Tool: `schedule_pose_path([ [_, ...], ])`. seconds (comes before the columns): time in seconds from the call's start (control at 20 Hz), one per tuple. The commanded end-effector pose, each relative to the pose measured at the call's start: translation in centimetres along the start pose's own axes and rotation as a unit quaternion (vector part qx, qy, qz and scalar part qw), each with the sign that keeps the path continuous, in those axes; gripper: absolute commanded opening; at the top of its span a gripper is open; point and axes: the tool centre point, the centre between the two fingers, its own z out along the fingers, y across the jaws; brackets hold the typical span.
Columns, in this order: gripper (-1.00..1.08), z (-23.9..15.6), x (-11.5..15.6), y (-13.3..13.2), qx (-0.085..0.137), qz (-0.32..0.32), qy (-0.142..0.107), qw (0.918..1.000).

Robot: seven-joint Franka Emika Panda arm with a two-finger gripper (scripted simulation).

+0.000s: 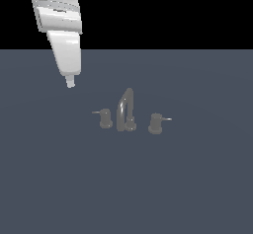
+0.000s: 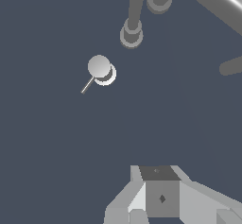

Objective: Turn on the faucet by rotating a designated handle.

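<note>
The faucet point(image 1: 126, 108) is a small dull-grey set with a tall arched spout, standing on the dark grey floor. The handle point(image 1: 105, 118) is the stubby knob on the exterior view's left, its thin lever pointing left. Its wider twin knob point(image 1: 155, 123) stands on the right, lever pointing right. My gripper point(image 1: 70, 83) hangs from the white arm, up and to the left of the handle, well apart from it. In the wrist view the handle point(image 2: 100, 69) lies ahead of my gripper point(image 2: 158, 190), whose fingers meet with nothing between them. The spout bases point(image 2: 131, 34) stand beyond it.
The flat dark grey floor point(image 1: 197, 188) stretches around the faucet on all sides. The white arm link point(image 1: 62, 30) comes down from the top left of the exterior view. A black background lies above the floor's far edge.
</note>
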Motion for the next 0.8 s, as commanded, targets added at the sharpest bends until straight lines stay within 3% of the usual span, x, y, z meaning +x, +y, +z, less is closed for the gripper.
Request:
schedule_pose_path([
  [0.0,-1.0,1.0,0.4,-0.9,0.0,0.022,0.001,0.9998],
  [0.4,-1.0,4.5,2.3,-3.8,0.0,0.094,0.006,0.9955],
  [0.75,-1.0,8.1,4.7,-6.5,0.0,0.172,0.011,0.9851],
])
